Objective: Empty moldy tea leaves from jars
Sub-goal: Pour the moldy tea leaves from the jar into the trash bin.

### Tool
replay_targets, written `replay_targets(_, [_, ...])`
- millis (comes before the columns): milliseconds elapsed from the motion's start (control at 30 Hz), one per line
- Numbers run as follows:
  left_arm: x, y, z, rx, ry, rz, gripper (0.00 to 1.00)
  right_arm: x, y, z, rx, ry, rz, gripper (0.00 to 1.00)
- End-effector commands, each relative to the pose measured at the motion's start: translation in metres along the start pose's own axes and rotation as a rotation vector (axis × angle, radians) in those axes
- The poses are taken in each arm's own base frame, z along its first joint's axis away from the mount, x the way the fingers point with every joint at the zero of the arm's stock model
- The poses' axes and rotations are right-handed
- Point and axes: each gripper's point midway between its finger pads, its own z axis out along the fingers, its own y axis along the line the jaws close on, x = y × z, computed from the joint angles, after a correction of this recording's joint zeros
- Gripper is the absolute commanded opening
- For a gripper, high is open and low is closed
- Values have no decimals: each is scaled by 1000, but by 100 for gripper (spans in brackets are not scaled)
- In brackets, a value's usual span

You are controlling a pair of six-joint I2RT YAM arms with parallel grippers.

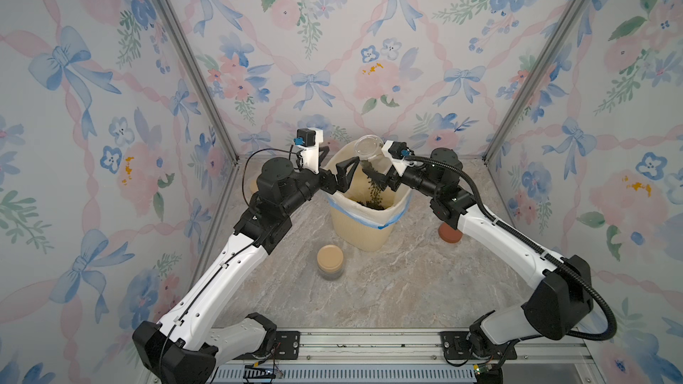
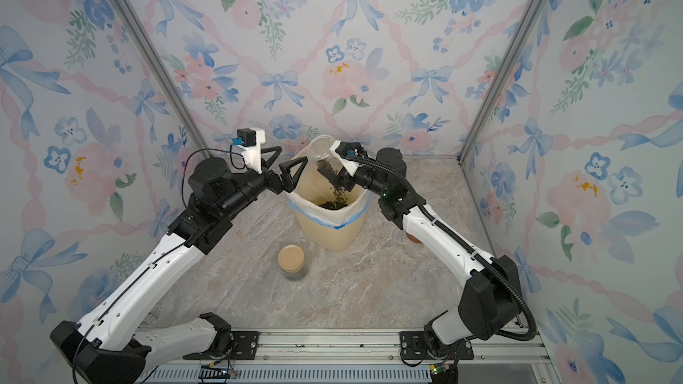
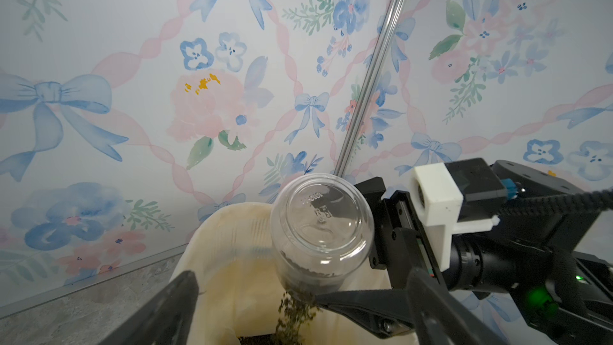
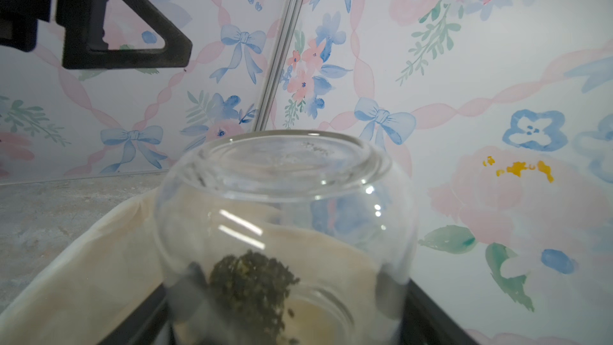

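Left wrist view: our right claw (image 3: 341,243) grips the jar (image 3: 321,224) upturned so moldy tea leaves (image 3: 295,313) pour into the bin (image 3: 229,227); left claw (image 1: 338,160) open.

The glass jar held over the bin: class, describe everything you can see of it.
The jar is clear, round glass with a thick base bearing embossed marks, and has no lid on. It is tipped mouth-down, base uppermost, above the cream bin. The right gripper clamps it near the neck. A dark clump of tea leaves sits at its mouth, spilling into the bin below.
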Motion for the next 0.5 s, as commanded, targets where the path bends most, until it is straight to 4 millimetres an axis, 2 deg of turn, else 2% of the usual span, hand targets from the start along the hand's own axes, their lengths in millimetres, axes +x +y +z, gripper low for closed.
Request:
replay_targets(0, [-16, -4, -9, 30, -71, -15, 98, -55, -10, -3, 19, -175, 77, 57])
replay_targets(133, [-13, -1, -9, 29, -73, -25, 98, -65, -14, -5, 10, -233, 198, 57])
replay_targets(267, [-11, 1, -9, 33, -74, -34, 98, -74, -28, -9, 8, -332, 374, 56])
replay_targets(467, [-12, 1, -11, 38, -79, -39, 98, -73, -35, -9, 5, -385, 500, 56])
